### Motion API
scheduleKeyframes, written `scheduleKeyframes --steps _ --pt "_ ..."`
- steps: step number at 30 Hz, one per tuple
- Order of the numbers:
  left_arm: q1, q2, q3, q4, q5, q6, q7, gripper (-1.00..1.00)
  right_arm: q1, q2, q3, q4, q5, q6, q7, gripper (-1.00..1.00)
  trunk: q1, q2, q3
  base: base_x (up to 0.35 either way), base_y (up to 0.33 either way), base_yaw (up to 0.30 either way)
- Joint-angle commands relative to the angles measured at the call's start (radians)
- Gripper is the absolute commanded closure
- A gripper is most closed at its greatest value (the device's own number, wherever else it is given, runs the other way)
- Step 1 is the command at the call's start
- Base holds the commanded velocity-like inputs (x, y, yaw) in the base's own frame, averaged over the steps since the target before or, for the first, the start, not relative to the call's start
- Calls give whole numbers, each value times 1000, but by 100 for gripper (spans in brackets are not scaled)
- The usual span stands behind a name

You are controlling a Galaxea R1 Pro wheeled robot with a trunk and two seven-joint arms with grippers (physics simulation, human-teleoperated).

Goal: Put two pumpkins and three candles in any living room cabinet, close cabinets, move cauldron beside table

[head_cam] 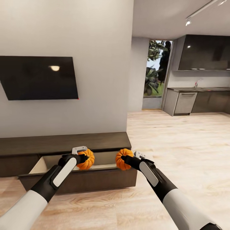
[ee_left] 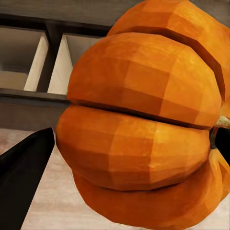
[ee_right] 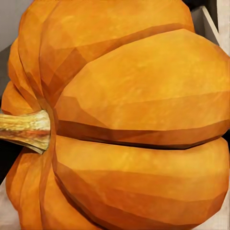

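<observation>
Two ribbed orange pumpkins hang over the open drawer of the long, low dark brown cabinet. My left gripper is shut on the left pumpkin, which looms large in the left wrist view beside a dark finger. My right gripper is shut on the right pumpkin, seen close up with its pale stem in the right wrist view. The drawer's pale wood inside shows between the pumpkins. Candles and cauldron are out of view.
A dark TV hangs on the white wall above the cabinet. Light wood floor stretches to the right toward grey kitchen units and a glass door.
</observation>
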Motion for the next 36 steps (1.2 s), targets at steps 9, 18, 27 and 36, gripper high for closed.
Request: scheduleKeyframes --steps 9,18,27,36 --pt "-1 1 -2 0 6 -8 12 100 0 1 4 -3 -4 -2 -11 100 0 -1 -1 318 0 0" --pt "-1 0 -4 53 7 -6 12 100 -1 20 12 -2 -2 0 -11 100 0 -1 -9 256 0 1" --pt "-1 0 -3 76 7 -6 12 100 -1 55 21 -1 65 1 -17 100 0 -1 -23 17 0 97" --pt "-1 1 -3 76 7 -7 12 100 -1 60 23 0 75 1 -13 100 0 -1 -29 1 0 64"
